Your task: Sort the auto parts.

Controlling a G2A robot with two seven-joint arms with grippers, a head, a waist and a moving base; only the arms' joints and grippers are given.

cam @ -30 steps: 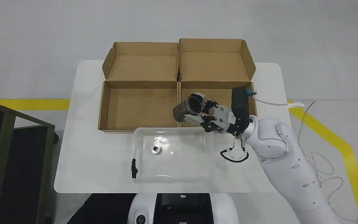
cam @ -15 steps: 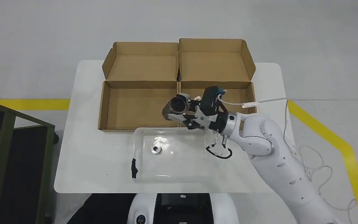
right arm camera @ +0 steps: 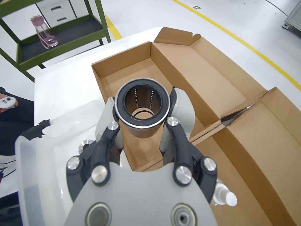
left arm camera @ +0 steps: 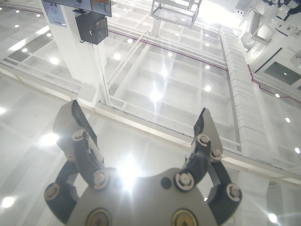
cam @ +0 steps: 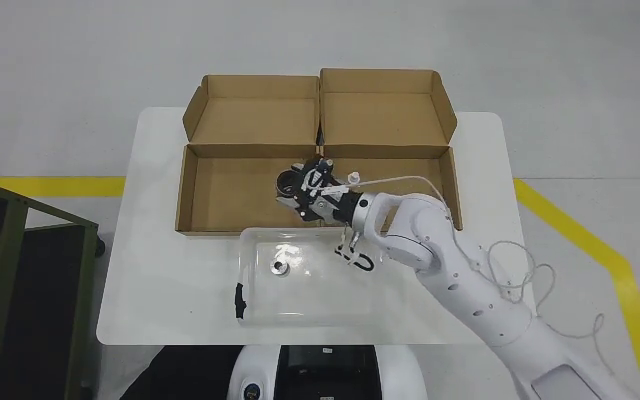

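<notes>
My right gripper (right arm camera: 143,116) (cam: 305,190) is shut on a metal cylinder bearing (right arm camera: 142,108) (cam: 293,184) with a black rim, held over the inner right part of the left cardboard box (cam: 215,195) (right arm camera: 110,74). The right cardboard box (cam: 440,175) (right arm camera: 263,139) stands beside it. A clear plastic bin (cam: 320,300) (right arm camera: 33,156) in front of the boxes holds a small silver round part (cam: 278,267) (right arm camera: 85,143) and a black part (cam: 239,299) at its left wall. My left gripper (left arm camera: 138,121) is open, pointing up at a ceiling with nothing between its fingers.
Both boxes have lids folded open toward the table's far edge (cam: 260,105). A white table (cam: 150,250) carries everything. A green shelf cart (right arm camera: 47,26) with a pink bottle (right arm camera: 43,32) stands off the table. A white bottle-like part (right arm camera: 223,195) lies in the right box.
My right arm has swung left with the bearing, from over the right box's near wall to over the left box.
</notes>
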